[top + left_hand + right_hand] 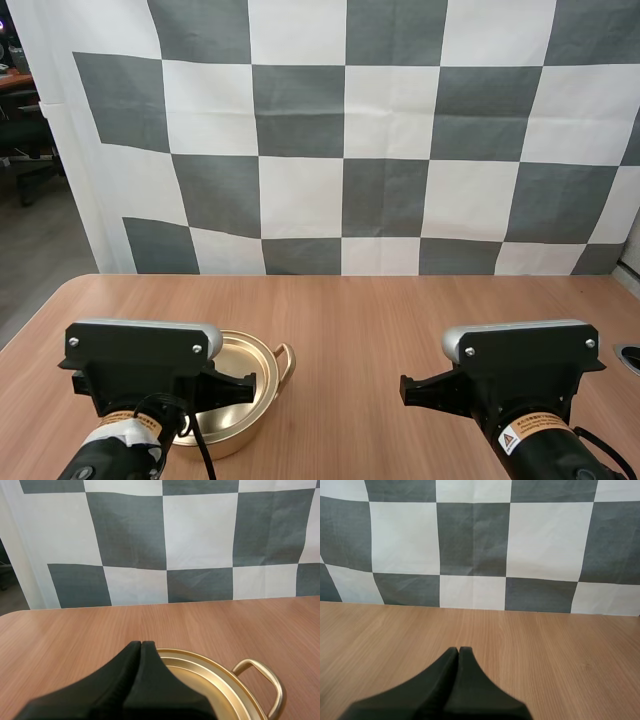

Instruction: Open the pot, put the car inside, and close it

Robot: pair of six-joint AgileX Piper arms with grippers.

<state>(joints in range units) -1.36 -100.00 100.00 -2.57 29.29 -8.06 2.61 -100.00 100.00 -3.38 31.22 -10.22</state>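
A golden pot point(252, 372) with a loop handle point(286, 361) sits on the wooden table point(380, 320) near the front left, partly under my left arm point(140, 365). In the left wrist view my left gripper point(141, 643) is shut into one dark wedge just over the pot's point(220, 685) far rim. Concentric golden rings show on the pot's top, and my fingers hide its middle. My right gripper point(459, 649) is shut too, hovering over bare table point(545, 650) with nothing between its fingers.
My right arm point(520, 375) hangs over the table's front right. A small grey round fitting point(630, 356) sits at the table's right edge. Open wood lies between the arms and toward the back edge.
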